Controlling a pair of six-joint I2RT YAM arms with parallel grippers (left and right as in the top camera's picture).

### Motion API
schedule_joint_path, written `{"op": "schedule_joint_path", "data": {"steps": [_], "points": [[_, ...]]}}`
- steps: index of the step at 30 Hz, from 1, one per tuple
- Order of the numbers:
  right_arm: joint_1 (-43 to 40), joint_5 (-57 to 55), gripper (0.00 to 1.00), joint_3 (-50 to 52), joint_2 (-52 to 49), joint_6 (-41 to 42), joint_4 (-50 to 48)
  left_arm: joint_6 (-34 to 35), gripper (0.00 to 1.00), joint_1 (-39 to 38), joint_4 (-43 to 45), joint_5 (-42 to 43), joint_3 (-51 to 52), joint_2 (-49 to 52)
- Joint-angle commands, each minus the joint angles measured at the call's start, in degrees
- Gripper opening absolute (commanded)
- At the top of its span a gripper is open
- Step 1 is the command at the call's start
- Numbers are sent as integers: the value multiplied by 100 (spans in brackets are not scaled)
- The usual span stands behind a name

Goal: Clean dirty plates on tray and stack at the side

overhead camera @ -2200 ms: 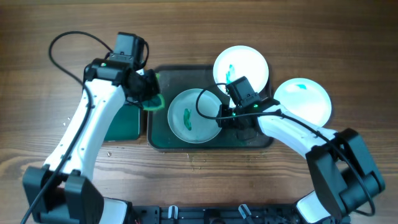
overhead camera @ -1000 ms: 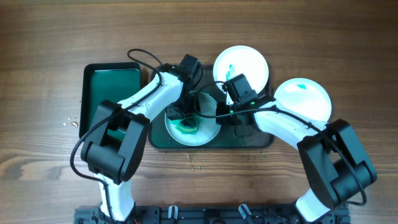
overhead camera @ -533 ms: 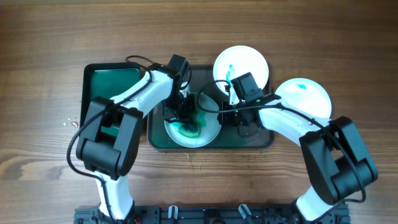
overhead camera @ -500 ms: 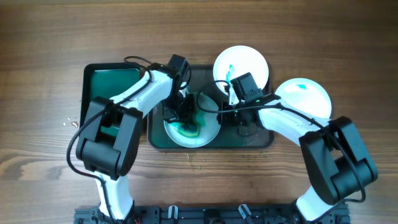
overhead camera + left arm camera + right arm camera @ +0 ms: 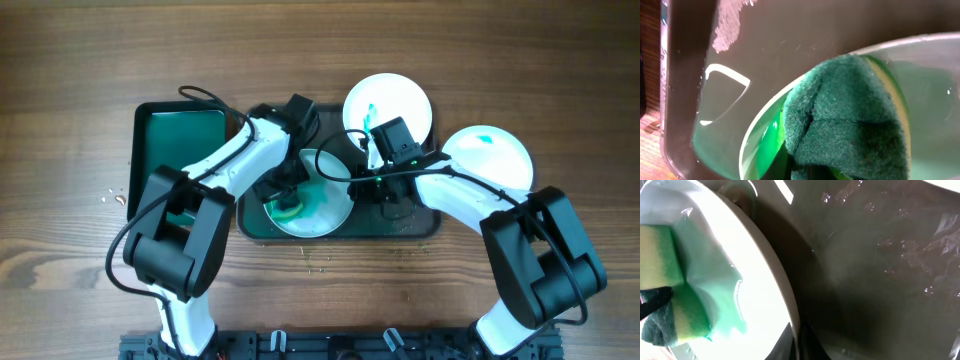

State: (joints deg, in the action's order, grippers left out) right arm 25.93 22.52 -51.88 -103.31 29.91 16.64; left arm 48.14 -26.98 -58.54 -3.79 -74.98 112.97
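A small green tray (image 5: pixel 175 140) lies at the left of the worktop (image 5: pixel 80 60). The left jaws clamp a sponge (image 5: pixel 288 208) pressed onto the smeared plate (image 5: pixel 330 205) in the dark tray (image 5: pixel 415 228). The right jaws pinch its right rim. A second plate (image 5: pixel 400 100) overlaps the tray's far corner, and a third plate (image 5: pixel 495 160) lies rightmost.

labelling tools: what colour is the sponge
The sponge is green over yellow, clearest in the right wrist view.

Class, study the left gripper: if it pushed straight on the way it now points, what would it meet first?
The left gripper points down with the sponge in front; straight on, that presses onto the wet plate lying in the tray. They seem to be touching, though depth is unclear.
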Motion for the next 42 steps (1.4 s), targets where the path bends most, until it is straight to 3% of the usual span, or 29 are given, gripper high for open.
{"op": "schedule_joint_path", "data": {"steps": [1, 5, 9, 13, 16, 21, 23, 27, 30, 38, 42], "points": [[-48, -59, 4, 101, -151, 57, 55, -286, 4, -203, 107, 474, 389, -9], [-46, -59, 4, 101, -151, 57, 55, -1464, 4, -476, 1049, 2280, 968, -9], [-48, -39, 4, 101, -149, 55, 55, -2531, 4, -479, 1773, 3480, 1121, -22], [-46, -39, 4, 101, -151, 52, 57, -2844, 4, -304, 2210, 3851, 1115, -81], [-46, -37, 4, 101, -151, 52, 57, -2516, 4, -61, 2315, 2940, 1060, -81], [-46, -39, 4, 101, -149, 50, 55, -1320, 4, 352, 2210, 319, 793, -81], [-46, -39, 4, 101, -151, 48, 57, -863, 4, 413, 1753, -688, 535, -81], [-46, -42, 5, 101, -149, 22, 57, -522, 4, 396, 966, -1471, 138, -81], [-46, -42, 4, 101, -149, 22, 57, -669, 4, 367, 737, -960, 114, -79], [-46, -42, 4, 101, -151, 24, 63, -2706, 4, 83, 929, 2256, 149, -33], [-46, -39, 4, 101, -149, 26, 57, -2717, 4, -120, 1196, 2358, 190, -22]]}}
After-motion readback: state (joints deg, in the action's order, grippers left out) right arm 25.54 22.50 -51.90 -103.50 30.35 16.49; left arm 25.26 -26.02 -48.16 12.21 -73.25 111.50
